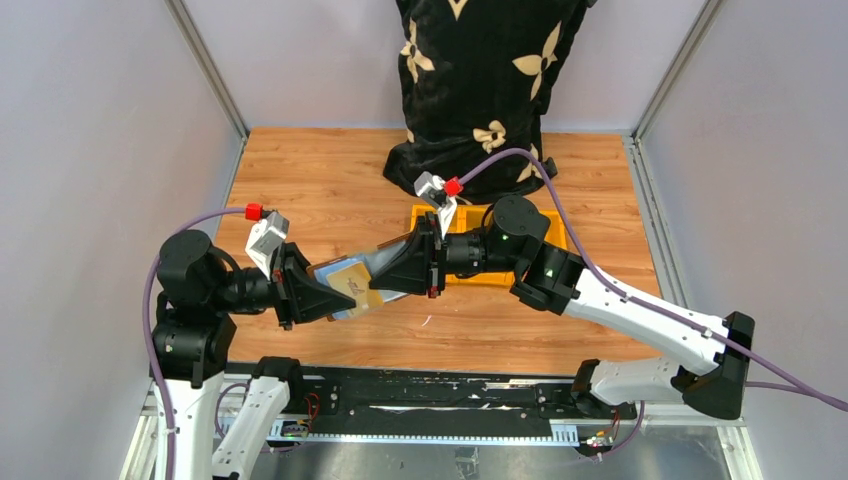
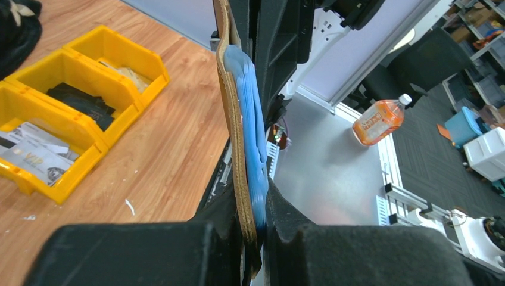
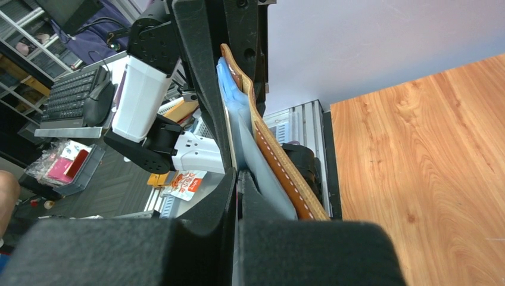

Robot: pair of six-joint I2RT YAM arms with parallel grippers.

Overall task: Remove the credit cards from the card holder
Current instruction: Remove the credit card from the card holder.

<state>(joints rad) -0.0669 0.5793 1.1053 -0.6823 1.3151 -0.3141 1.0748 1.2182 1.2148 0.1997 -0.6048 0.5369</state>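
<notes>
Nearest in the overhead view sat the two arm bases; both arms met above the table. The left gripper (image 1: 335, 295) and right gripper (image 1: 385, 280) hid most of the single card holder (image 1: 345, 272) held in the air between them. One tan credit card (image 1: 368, 297) showed there; any others I could not count. The right arm covered much of the yellow bins (image 1: 421, 213).

From the left wrist, its own black fingers (image 2: 280, 205) filled the foreground, clamped on the holder's lower edge (image 2: 229, 89), seen edge-on: brown leather with blue sleeves (image 2: 247, 107) against it. Three yellow bin compartments (image 2: 89, 77) lay on the wood, their contents hard to read, and one orange bottle (image 2: 378, 119) lay on the grey metal surface beyond.

From the right wrist, its jaws were pressed together on a thin pale card edge (image 3: 232, 143), beside the stitched brown leather (image 3: 280, 173). The far end was cut off behind the other claw.
</notes>
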